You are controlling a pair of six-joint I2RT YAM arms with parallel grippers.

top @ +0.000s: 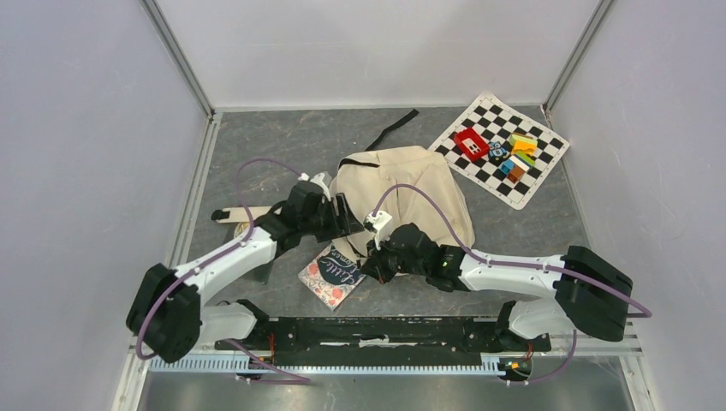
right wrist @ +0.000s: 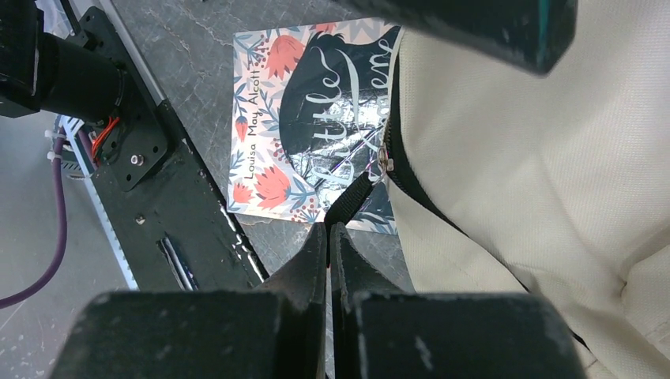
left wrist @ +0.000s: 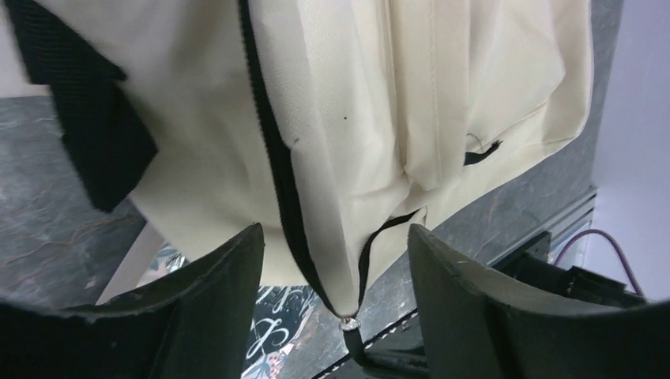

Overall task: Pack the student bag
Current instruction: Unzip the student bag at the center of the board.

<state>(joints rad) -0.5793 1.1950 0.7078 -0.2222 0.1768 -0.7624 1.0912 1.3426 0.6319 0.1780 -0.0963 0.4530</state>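
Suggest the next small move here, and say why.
Probably close the left tool on the student bag corner. It stands open astride the fabric, while the right tool is shut on the zipper pull; bracing first should let the zipper slide rather than drag the bag.

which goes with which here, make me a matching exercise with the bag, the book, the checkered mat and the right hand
Things:
1. student bag
2. book
3. checkered mat
4. right hand

Descriptions:
A. shut on the zipper pull
B. carries coloured blocks
C. cream canvas
D. floral cover, partly covered by the bag

Pairs: 1-C, 2-D, 3-B, 4-A
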